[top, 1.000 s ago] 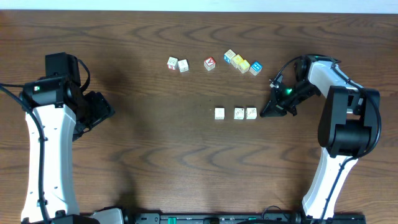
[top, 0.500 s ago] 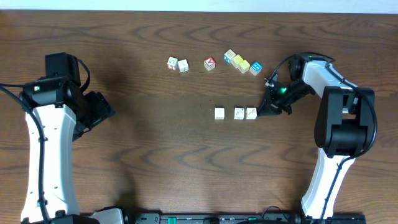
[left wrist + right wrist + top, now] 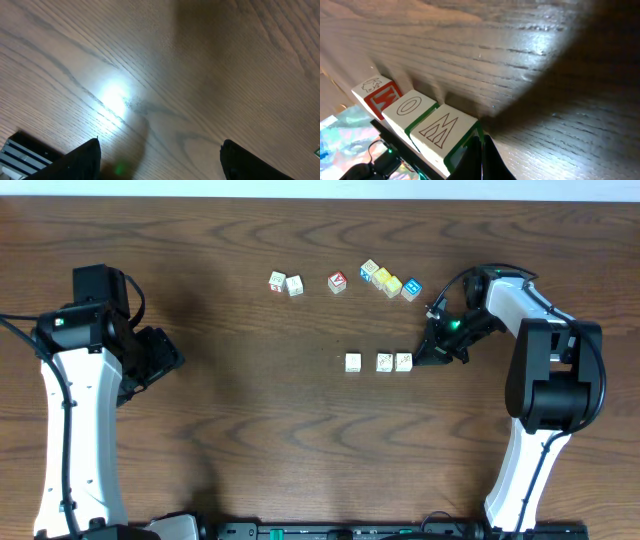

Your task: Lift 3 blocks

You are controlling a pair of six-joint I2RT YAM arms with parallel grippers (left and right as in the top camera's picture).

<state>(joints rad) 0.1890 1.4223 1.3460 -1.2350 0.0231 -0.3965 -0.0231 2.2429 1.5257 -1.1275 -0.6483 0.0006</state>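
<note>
Three whitish blocks lie in a row at mid-table: the left block (image 3: 353,362), the middle block (image 3: 385,362) and the right block (image 3: 404,361). My right gripper (image 3: 422,360) is shut, its tip against the right block's outer side. In the right wrist view the shut gripper (image 3: 481,140) touches the block marked M (image 3: 445,130). Beyond it sit the O block (image 3: 412,107) and a block with a red mark (image 3: 377,92). My left gripper (image 3: 168,360) hangs open far to the left, over bare wood in its wrist view (image 3: 160,160).
Several other cubes lie along the back: two pale ones (image 3: 286,283), a red-faced one (image 3: 337,282), and a cluster with yellow and blue faces (image 3: 392,282). The table's far edge runs along the top of the overhead view.
My right gripper has slid left, from a little clear of the right block to touching its side. The blocks and the left arm have not visibly moved.
</note>
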